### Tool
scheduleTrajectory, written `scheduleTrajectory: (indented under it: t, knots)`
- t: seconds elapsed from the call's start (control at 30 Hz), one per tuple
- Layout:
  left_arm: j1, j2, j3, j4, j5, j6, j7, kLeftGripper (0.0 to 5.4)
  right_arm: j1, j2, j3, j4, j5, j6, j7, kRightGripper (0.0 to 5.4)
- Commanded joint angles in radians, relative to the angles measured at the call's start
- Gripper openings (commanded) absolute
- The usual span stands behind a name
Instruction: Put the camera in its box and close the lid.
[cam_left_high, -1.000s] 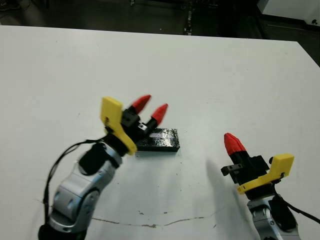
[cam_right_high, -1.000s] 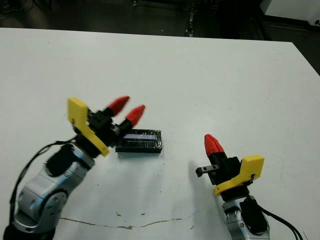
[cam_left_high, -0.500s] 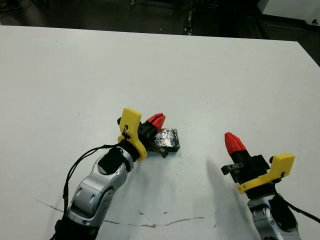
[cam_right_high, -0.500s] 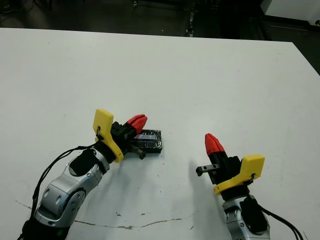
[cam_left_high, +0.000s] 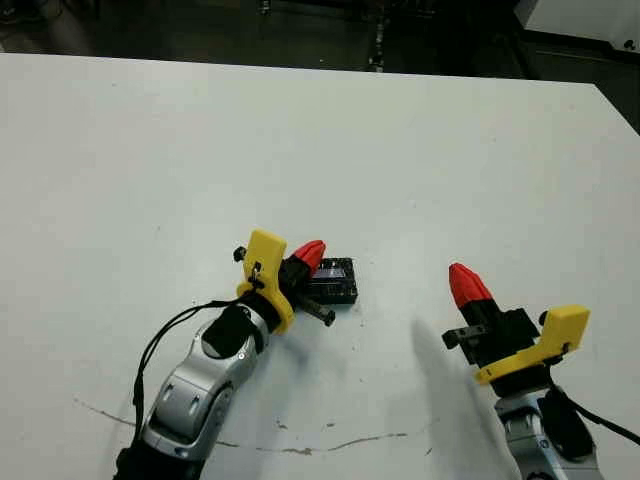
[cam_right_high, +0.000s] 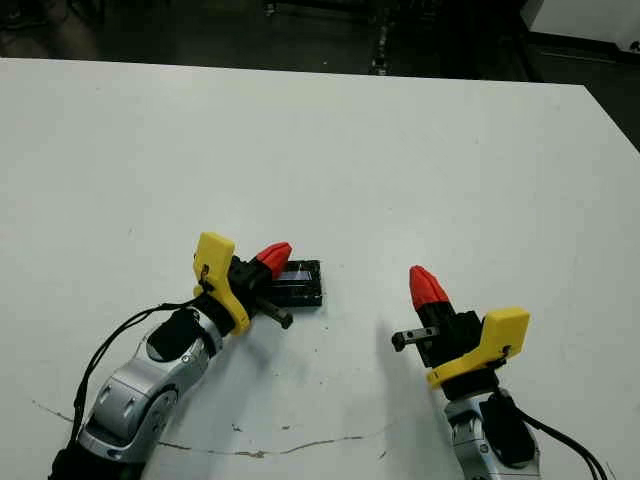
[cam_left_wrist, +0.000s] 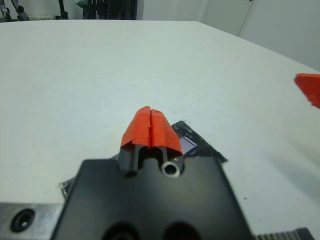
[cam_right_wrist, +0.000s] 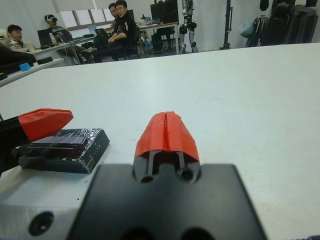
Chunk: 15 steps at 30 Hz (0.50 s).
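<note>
The lid (cam_left_high: 337, 280) is a glossy black slab with a shiny strip, lying flat mid-table as one closed block (cam_right_wrist: 65, 145). No camera shows; whatever is beneath the lid is hidden. My left gripper (cam_left_high: 310, 252) is shut, its red tips pressed together and resting on the lid's left end, covering that end. The left wrist view shows the same shut tips (cam_left_wrist: 151, 120) over the black slab (cam_left_wrist: 195, 147). To the right of the lid and apart from it, my right gripper (cam_left_high: 465, 283) is shut with nothing in it, its tips (cam_right_wrist: 166, 131) pointing across the table.
A thin dark scratch line (cam_left_high: 300, 445) runs across the table near the front edge. The table's far edge (cam_left_high: 320, 65) meets a dark floor. Several people (cam_right_wrist: 120, 20) sit at desks beyond the table in the right wrist view.
The left gripper has gone from open above the lid's left end to shut, and has come down and forward onto that end. The right arm has not moved.
</note>
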<state>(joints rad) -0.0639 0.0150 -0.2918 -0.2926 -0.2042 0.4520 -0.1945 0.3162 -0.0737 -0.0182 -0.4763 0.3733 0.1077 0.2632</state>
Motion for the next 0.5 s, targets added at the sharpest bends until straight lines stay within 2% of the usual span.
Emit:
scheduleTrajectory:
  t: [0.03,0.1,0.23,0.5]
  knots:
    - [0.053,0.008,-0.009,0.036,0.005,0.063,0.004,0.01,0.006,-0.009,-0.007,0.011,0.006,-0.006,0.009,0.0]
    - [0.047,0.008,-0.007,0.03,0.003,0.083,0.005,0.01,0.007,-0.008,-0.008,0.009,0.013,0.0,0.01,0.0]
    - [0.0,-0.012,0.022,0.015,-0.036,0.226,0.018,0.01,0.009,-0.003,-0.002,0.011,0.008,-0.005,0.008,0.0]
    - [-0.045,-0.041,0.094,0.001,-0.111,0.397,0.043,0.01,0.014,0.0,-0.002,0.009,0.011,-0.006,0.008,0.0]
